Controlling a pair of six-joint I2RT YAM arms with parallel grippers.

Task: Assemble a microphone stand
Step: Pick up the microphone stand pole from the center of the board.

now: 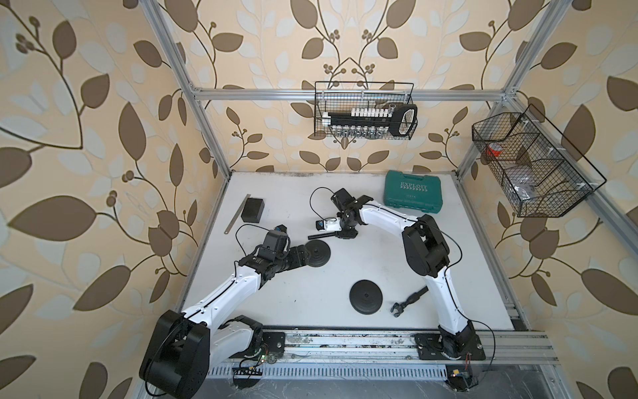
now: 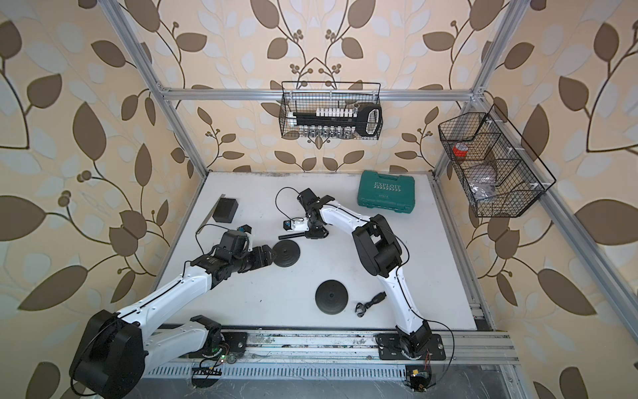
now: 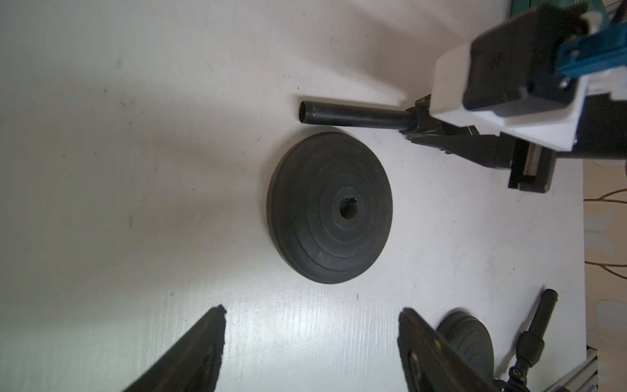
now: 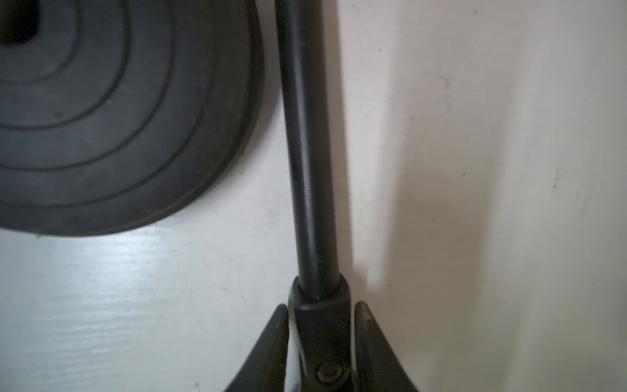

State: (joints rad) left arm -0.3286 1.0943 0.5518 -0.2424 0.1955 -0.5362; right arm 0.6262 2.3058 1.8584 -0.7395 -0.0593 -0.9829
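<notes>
Right pincer clamps slim black metal pole; left pincer apart.
Unheld ribbed black round base could slide during insertion.

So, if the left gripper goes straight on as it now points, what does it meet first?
Most likely the near base, which lies flat just ahead of the open left gripper. The rod lies beyond it. The gripper's height is unclear, so it might pass over.
</notes>
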